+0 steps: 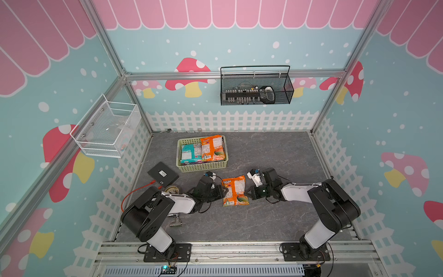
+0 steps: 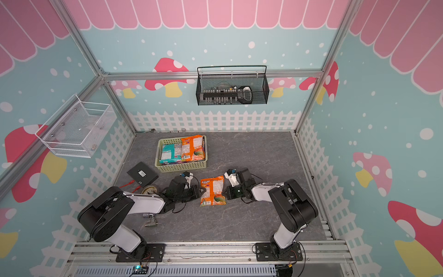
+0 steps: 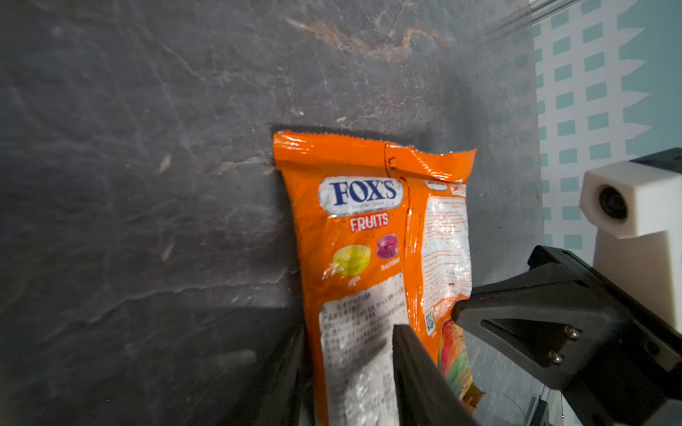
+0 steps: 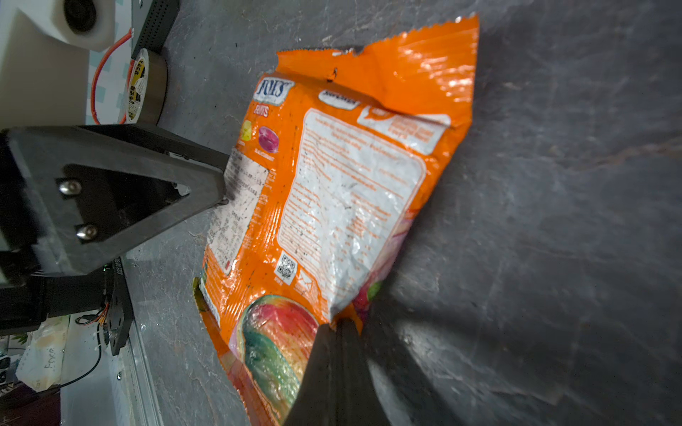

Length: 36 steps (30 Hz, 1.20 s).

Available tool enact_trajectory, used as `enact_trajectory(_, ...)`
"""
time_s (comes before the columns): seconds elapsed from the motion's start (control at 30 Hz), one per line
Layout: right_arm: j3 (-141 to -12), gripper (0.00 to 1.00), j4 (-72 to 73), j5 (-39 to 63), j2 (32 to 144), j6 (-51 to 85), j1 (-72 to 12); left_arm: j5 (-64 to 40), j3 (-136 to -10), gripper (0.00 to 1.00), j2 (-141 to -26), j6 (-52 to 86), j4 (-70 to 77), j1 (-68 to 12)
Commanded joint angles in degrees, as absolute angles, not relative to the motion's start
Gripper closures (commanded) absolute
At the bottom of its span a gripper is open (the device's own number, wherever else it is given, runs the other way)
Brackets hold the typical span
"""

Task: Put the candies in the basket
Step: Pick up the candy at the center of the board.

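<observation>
Grey marbled floor (image 1: pixel 263 215) beneath left gripper (image 1: pixel 223 190); beyond it, white picket trim (image 1: pixel 230 122), teal mushroom walls (image 1: pixel 215 48), pink awning (image 1: pixel 191 14).

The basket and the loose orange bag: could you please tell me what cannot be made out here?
- The basket: in both top views the teal bag and stacked orange bag hide how many lie beneath.
- The left gripper: the left wrist view's bottom edge cuts its fingers off; grip on the loose orange bag unclear.
- The right gripper: in the right wrist view its shut fingers hide whether film is pinched.
</observation>
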<state>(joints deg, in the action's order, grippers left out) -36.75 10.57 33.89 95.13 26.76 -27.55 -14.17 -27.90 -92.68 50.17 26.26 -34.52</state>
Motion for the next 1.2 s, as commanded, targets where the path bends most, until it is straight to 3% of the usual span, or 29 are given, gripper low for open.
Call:
enact_trajectory(0.0, -35.13, 1.0, 10.53, 31.65, 96.46, 26.58, -27.99, -15.02, -28.48, 0.59, -95.49, 52.31, 29.36, -35.73)
enact_trajectory(0.33, -34.95, 0.95, 10.72, 28.93, 95.85, 27.12, -28.06, -14.69, -28.3, 0.91, -93.09, 53.19, 29.09, -36.34)
enact_trajectory(0.43, -34.9, 0.88, 10.85, 27.39, 95.02, 27.51, -28.03, -13.93, -28.84, 0.97, -90.76, 52.36, 26.53, -36.32)
enact_trajectory(0.5, -35.04, 0.77, 10.83, 26.28, 93.76, 27.62, -28.02, -13.45, -29.55, 1.0, -89.18, 51.54, 24.21, -36.32)
enact_trajectory(0.77, -38.71, 0.39, 7.35, 17.34, 82.27, 29.12, -27.9, -12.56, -33.77, 1.0, -81.66, 47.58, 15.01, -36.32)
enact_trajectory(1.0, -37.78, 0.19, 8.59, 2.08, 69.06, 28.18, -27.86, -10.94, -43.68, 1.0, -75.74, 41.58, 1.91, -35.28)
enact_trajectory(1.17, -32.57, 0.08, 11.37, -4.59, 64.98, 27.56, -27.86, -13.91, -52.1, 1.0, -73.74, 36.92, -5.4, -29.42)
